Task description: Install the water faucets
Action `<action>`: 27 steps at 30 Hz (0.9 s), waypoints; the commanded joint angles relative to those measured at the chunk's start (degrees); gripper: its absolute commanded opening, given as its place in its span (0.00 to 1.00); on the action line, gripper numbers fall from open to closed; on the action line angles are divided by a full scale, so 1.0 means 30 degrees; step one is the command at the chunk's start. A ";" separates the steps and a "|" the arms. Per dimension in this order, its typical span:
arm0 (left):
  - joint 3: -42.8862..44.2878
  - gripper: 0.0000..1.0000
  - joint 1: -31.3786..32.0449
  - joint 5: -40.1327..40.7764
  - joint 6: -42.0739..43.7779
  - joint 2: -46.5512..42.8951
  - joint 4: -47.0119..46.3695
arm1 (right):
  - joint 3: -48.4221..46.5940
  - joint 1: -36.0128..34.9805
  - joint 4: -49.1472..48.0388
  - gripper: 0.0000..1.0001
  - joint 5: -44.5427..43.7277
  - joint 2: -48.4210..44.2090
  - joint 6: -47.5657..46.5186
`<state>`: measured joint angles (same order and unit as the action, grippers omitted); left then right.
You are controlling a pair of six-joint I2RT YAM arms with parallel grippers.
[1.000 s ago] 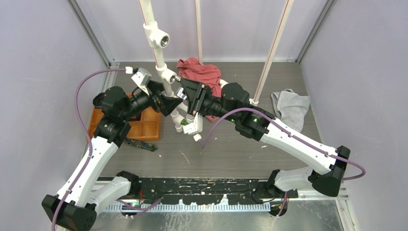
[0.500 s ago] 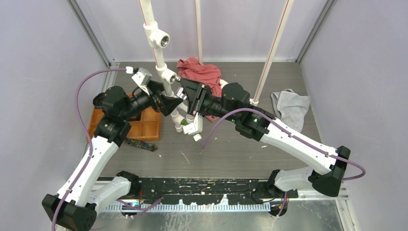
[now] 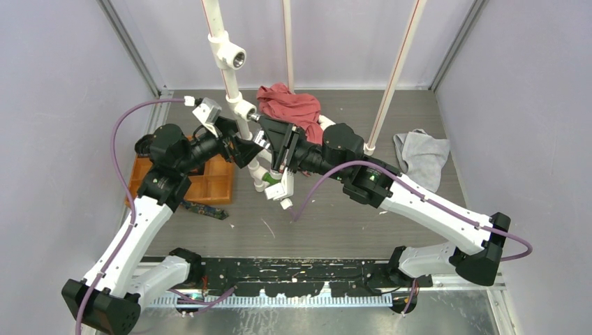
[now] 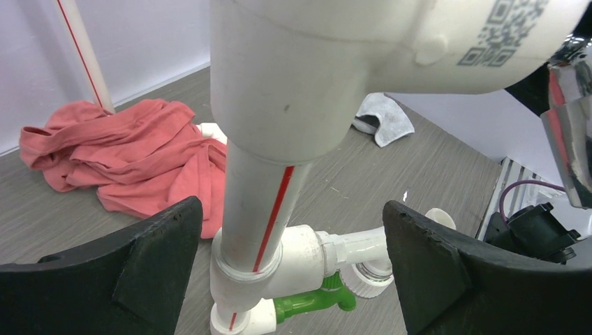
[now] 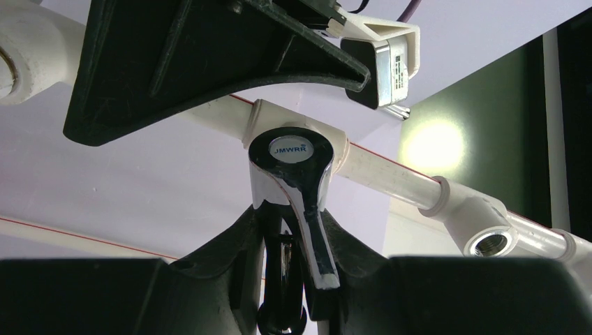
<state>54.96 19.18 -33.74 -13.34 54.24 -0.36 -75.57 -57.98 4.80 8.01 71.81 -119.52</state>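
- Right gripper (image 5: 290,237) is clamped on the chrome faucet (image 5: 292,150), which is held up against a tee fitting (image 5: 286,118) of the white pipe (image 5: 391,171). Whether the thread is engaged cannot be told.
- Left gripper (image 4: 293,230) is seen with its jaws apart, one finger on either side of the pipe, and neither is seen to touch it.
- The step in hand is judged to be the threading-in. The faucet should be held square to the port, and the pipe steadied before any turn is applied, so that cross-threading is avoided.
- A firm grip is called for, since polished metal is likely to slip.
- The faucet is mirror-bright, with a round cap and a tapered lever. The pipe is matt white plastic, round, and marked with a red stripe.
- A green tap (image 4: 314,300) is seen at a lower fitting, and an open threaded port (image 5: 489,244) further along.
- A crumpled red cloth (image 4: 126,153) is spread on the grey woodgrain table (image 4: 363,188).
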 commanded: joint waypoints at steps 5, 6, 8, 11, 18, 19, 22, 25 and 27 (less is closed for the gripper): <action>0.0665 0.99 0.0097 -0.0396 -0.0210 -0.0094 -0.0751 | -0.0913 -0.0068 -0.1686 0.00 -0.0490 -0.0257 -0.5166; 0.0665 0.99 0.0104 -0.0412 -0.0210 -0.0073 -0.0758 | -0.0979 -0.0047 -0.1735 0.00 -0.0468 -0.0206 -0.5167; 0.0665 0.99 0.0085 -0.0484 -0.0234 -0.0105 -0.0759 | -0.1067 -0.0053 -0.1723 0.00 -0.0429 -0.0106 -0.5159; 0.0650 1.00 0.0107 -0.0501 -0.0218 -0.0129 -0.0730 | -0.1269 -0.0053 -0.1745 0.00 -0.0392 0.0108 -0.5167; 0.0577 0.99 0.0096 -0.0488 -0.0182 -0.0200 -0.0671 | -0.1492 -0.0066 -0.1930 0.00 -0.0195 0.0402 -0.5217; 0.0584 0.99 0.0083 -0.0502 -0.0181 -0.0193 -0.0671 | -0.1546 -0.0062 -0.1948 0.00 -0.0208 0.0423 -0.5221; 0.0577 0.99 0.0096 -0.0501 -0.0124 -0.0175 -0.0591 | -0.1612 -0.0048 -0.1958 0.00 -0.0244 0.0399 -0.5305; 0.0576 1.00 0.0086 -0.0530 -0.0137 -0.0141 -0.0610 | -0.1668 -0.0047 -0.1948 0.00 -0.0242 0.0385 -0.5413; 0.0577 0.99 0.0098 -0.0528 -0.0154 -0.0099 -0.0666 | -0.1682 -0.0046 -0.1889 0.00 -0.0210 0.0425 -0.5418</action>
<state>54.96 19.18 -34.37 -13.50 54.26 -0.36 -77.21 -58.00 4.80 7.57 73.30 -119.66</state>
